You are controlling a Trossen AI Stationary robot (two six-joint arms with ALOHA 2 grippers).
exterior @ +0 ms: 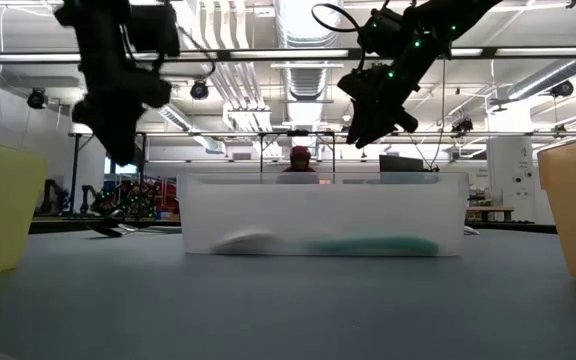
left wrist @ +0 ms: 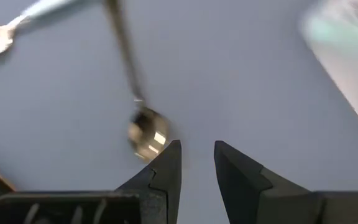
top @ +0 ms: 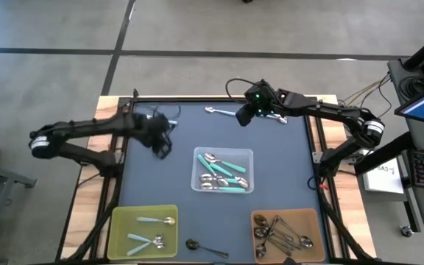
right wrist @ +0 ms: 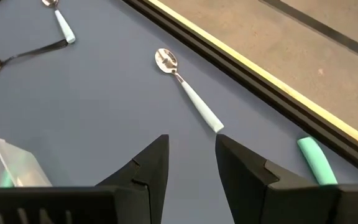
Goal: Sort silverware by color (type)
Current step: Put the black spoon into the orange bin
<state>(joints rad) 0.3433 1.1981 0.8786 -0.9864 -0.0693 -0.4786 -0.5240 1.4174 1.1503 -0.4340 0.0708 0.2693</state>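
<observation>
- A pale-handled spoon [right wrist: 188,90] is seen lying flat on the mat near the far rim, its long axis slanted, with the bowl pointing away from the right gripper [right wrist: 191,158] and the handle end toward it.
- It lies just beyond the slightly parted, empty fingers.
- A dark metal spoon [left wrist: 143,127] is seen beside the left gripper [left wrist: 197,168], bowl nearest one finger [left wrist: 166,171]; those fingers are narrowly apart, holding nothing.
- Other spoons are kept in the clear bin [top: 197,156].

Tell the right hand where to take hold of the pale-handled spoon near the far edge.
Grip the pale-handled spoon mid-handle, coming straight down with the right hand open across it. It lies flat, alone, and the handle is straight and thicker than the neck.
</observation>
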